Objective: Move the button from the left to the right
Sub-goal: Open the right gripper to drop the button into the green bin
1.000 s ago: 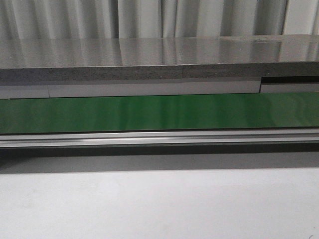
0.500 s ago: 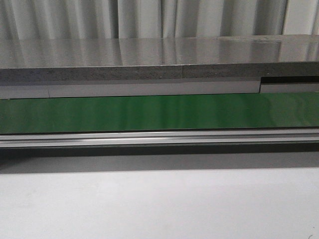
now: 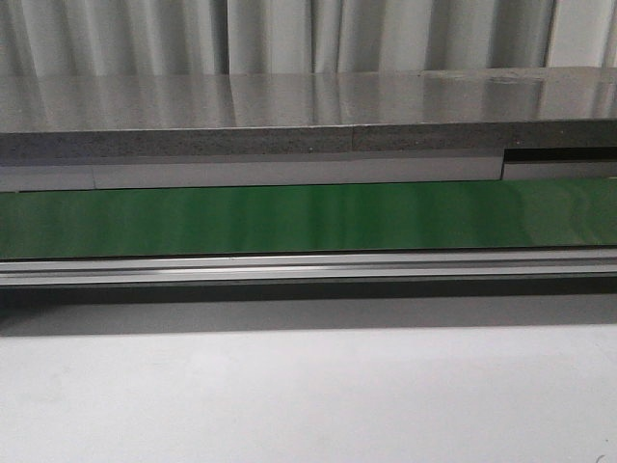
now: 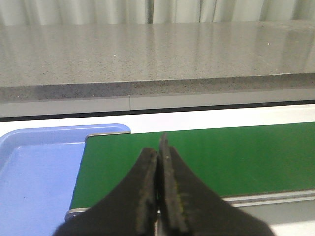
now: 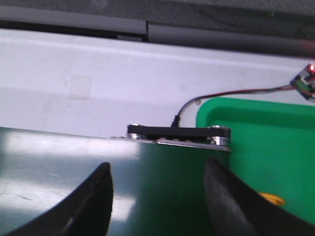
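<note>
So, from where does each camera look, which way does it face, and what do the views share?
Front view: sits behind the arms, faces forward over the white table to the green belt and grey counter; no robot part shows.
Left wrist view: sits on the left arm, looks past the shut left pincer at the belt's end and a blue tray.
Right wrist view: sits on the right arm, looks past the open right pincer at the belt's other end and a green tray, with something yellow in it.
Shared: all three show the belt.
</note>
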Robot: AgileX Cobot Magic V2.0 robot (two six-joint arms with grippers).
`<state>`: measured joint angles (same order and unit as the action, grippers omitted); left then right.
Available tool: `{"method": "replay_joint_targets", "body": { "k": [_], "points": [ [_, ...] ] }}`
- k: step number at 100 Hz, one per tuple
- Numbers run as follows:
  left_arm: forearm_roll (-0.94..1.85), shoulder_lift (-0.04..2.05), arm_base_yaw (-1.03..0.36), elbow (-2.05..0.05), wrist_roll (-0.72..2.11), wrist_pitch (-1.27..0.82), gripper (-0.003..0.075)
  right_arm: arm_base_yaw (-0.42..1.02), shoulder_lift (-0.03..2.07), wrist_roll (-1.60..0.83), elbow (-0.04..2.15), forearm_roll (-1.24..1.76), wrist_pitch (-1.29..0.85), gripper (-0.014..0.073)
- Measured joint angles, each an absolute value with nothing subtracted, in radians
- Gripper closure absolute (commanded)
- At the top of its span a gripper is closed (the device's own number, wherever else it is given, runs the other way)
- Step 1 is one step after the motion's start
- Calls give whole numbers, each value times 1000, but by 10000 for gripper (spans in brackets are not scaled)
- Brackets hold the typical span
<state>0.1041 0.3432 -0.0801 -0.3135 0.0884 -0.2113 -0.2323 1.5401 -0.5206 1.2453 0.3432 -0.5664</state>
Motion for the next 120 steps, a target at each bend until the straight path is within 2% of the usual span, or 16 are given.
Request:
{"method": "replay_joint_targets", "body": {
  "k": [29, 56, 80, 96, 108, 120],
  "points": [
    [104, 343, -80, -313, 88, -211, 740, -110, 1247, -521, 996, 361, -395, 169],
    [104, 343, -80, -313, 88, -211, 740, -76, 967, -521, 744, 417, -323, 169],
    [104, 343, -80, -313, 88, -211, 740, -76, 698, -521, 570, 459, -322, 169],
    [104, 343, -80, -313, 88, -211, 740, -76, 557, -521, 518, 475, -411, 172],
    [104, 343, -80, -313, 88, -211, 740, -76, 474, -521, 493, 475, -479, 216],
    [104, 343, -80, -313, 88, -211, 740, -76, 423, -521, 487, 475, -493, 316]
  ]
}}
